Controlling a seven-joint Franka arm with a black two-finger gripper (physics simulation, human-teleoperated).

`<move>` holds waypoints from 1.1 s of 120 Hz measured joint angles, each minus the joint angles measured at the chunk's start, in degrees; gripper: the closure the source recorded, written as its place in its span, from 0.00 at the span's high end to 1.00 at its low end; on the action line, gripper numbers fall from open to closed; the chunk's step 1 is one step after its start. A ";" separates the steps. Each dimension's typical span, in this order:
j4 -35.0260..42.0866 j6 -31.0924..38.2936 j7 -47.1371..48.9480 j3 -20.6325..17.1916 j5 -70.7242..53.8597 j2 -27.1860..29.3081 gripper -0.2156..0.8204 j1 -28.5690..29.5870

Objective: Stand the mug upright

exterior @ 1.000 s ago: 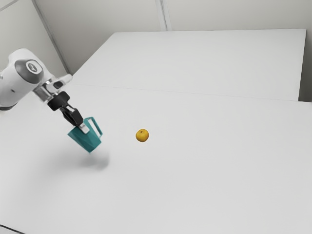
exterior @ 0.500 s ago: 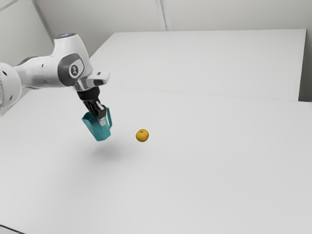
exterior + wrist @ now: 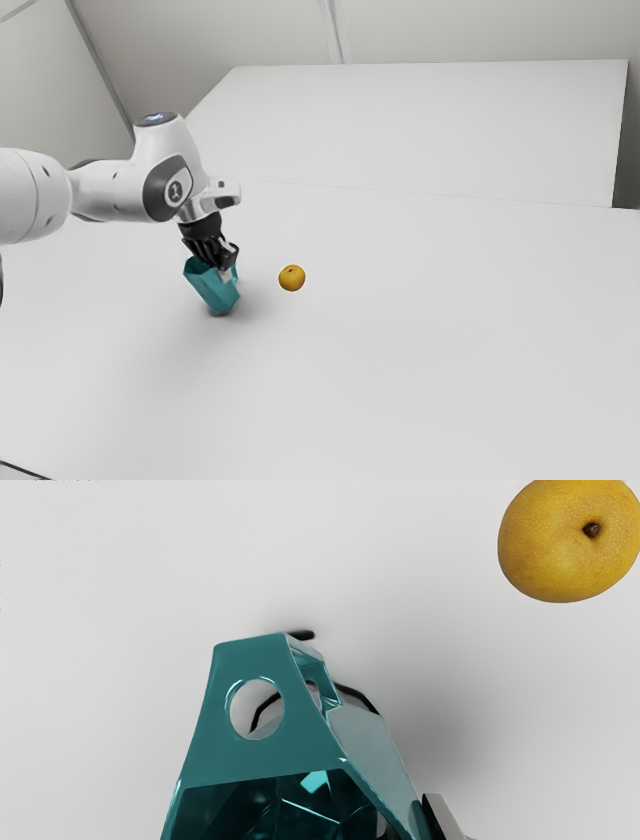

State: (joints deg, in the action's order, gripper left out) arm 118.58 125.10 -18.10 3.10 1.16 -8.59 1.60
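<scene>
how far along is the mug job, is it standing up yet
Already done: the gripper has the teal mug by its wall, one finger inside, one outside. In hand: the mug is tilted, its lower end at or just above the table; I can't tell which. Left: straighten it, seat its base flat, then release.

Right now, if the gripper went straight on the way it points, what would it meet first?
Probably the tabletop, with the low end of the tilted mug in the gripper leading; whether that end touches now is unclear.
</scene>
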 joint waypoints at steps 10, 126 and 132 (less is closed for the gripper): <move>0.07 0.66 1.00 -0.09 0.34 -0.04 0.27 -0.04; -26.29 -31.29 4.29 -1.33 1.43 6.69 0.79 -2.12; -26.33 -32.00 4.32 -1.34 1.45 6.70 0.79 -2.25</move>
State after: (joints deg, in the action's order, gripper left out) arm 92.25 93.10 -13.78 1.76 2.60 -1.89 -0.65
